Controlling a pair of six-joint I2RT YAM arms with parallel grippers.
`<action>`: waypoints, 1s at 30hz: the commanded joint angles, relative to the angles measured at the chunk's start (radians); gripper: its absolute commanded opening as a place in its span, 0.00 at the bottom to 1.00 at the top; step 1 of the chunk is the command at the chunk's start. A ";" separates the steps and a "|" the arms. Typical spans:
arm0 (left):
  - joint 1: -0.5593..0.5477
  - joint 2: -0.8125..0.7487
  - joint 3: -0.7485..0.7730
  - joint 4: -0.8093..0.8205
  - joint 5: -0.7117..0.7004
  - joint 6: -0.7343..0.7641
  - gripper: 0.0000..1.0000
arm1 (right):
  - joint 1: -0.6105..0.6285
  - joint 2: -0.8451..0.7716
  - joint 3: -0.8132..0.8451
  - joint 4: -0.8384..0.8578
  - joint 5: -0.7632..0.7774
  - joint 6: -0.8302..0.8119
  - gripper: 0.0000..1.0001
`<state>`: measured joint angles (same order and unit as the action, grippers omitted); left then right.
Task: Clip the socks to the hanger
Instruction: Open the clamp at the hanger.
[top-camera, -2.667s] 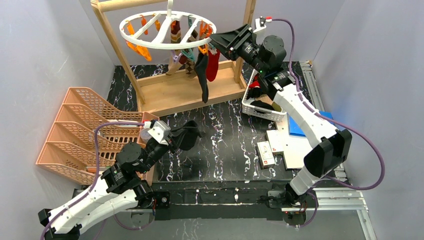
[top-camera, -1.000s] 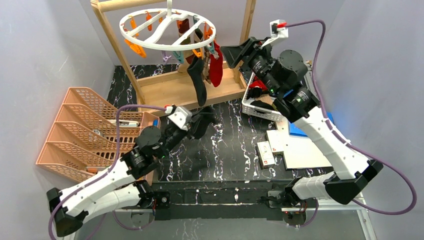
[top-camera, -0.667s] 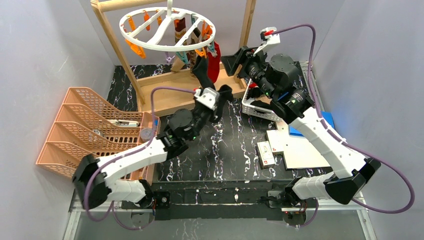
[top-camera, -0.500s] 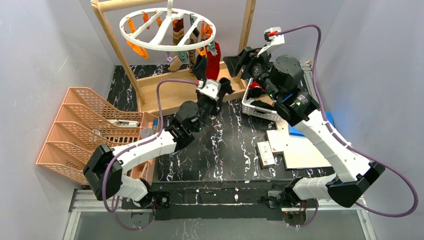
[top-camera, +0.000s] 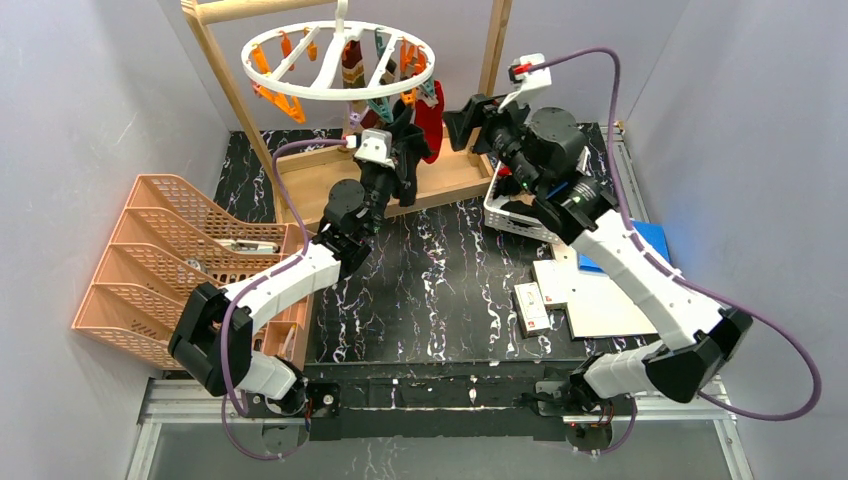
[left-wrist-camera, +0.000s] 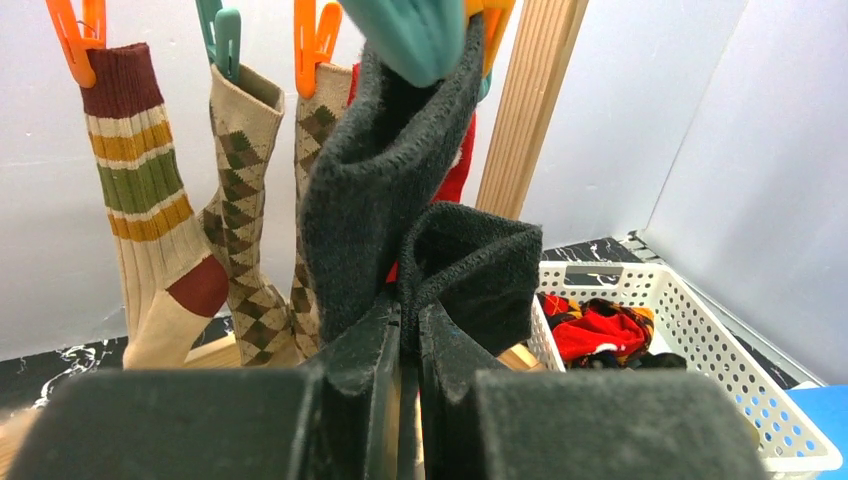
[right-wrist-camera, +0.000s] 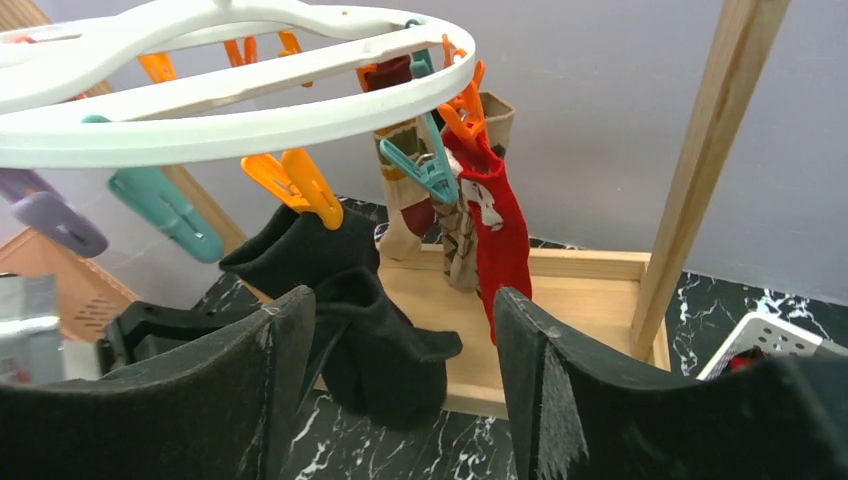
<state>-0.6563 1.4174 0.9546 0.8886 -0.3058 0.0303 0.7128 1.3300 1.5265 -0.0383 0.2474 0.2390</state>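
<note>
Left arm swung from near-left to far, under hanger (top-camera: 330, 95); left gripper (left-wrist-camera: 408, 320) pinching dark sock (left-wrist-camera: 470, 265) below teal clip (left-wrist-camera: 405, 35). Right gripper (right-wrist-camera: 400, 330) spread, just right of it. I judge clipping next.

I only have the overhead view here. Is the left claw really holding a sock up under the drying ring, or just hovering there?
Observer: Holding. The left wrist view shows the left claw shut on a black sock, which is folded over above the fingers.
Operator: Is that sock in a clip?
Observer: Not that I can see. The teal clip just above it grips another dark sock that hangs right beside the held one.
Operator: And the right claw?
Observer: The right wrist view shows the right claw open with nothing between its fingers, facing the hanging socks.
</note>
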 joint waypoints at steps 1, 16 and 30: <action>0.014 -0.039 0.005 0.053 0.002 -0.021 0.00 | -0.025 0.095 0.064 0.134 -0.056 -0.081 0.76; 0.017 -0.057 -0.025 0.052 -0.037 0.069 0.00 | -0.208 0.277 0.015 0.494 -0.567 -0.315 0.73; 0.018 -0.049 -0.027 0.050 -0.024 0.075 0.00 | -0.132 0.316 0.022 0.547 -0.492 -0.336 0.72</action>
<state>-0.6434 1.4067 0.9245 0.8909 -0.3241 0.0933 0.5549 1.6291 1.5238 0.4290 -0.2779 -0.0822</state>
